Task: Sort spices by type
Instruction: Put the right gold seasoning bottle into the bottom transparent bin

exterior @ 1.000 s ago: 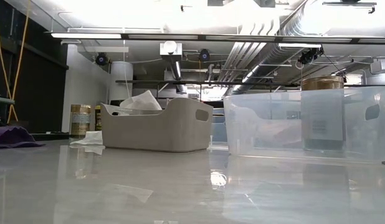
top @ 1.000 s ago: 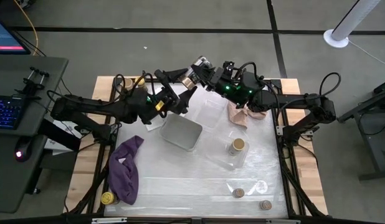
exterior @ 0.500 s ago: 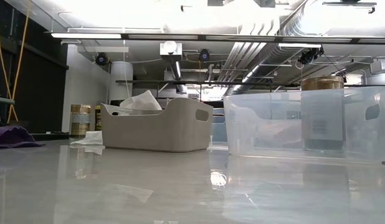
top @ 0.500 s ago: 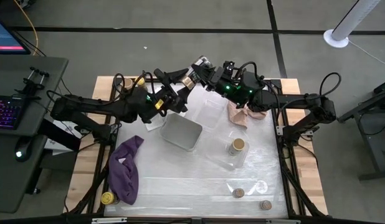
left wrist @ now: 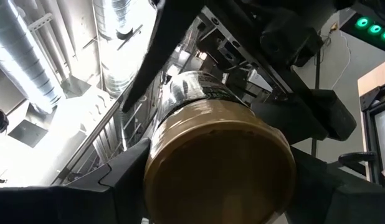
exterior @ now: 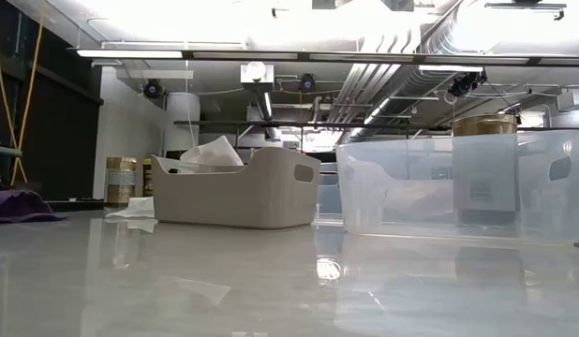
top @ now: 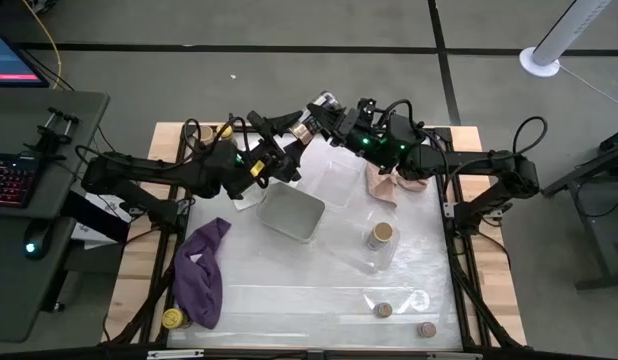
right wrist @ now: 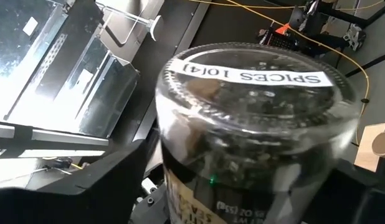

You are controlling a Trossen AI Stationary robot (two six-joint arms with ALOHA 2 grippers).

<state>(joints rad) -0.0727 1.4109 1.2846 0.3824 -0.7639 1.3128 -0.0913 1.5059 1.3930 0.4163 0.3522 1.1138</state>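
You are mid-handover: both the left gripper and the right gripper grasp one jar. Next, release one side, then bin it.

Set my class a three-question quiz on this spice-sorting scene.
1. True or false: the binned jar in the clear bin has a yellow lid.
2. The purple cloth lies: A) on the table's left side; B) in the grey tray; C) over the right arm.
3. Fill in: the left gripper and right gripper both grip the held jar, whose lid is ____.
Key: 1 false, it is tan; 2 A; 3 tan.
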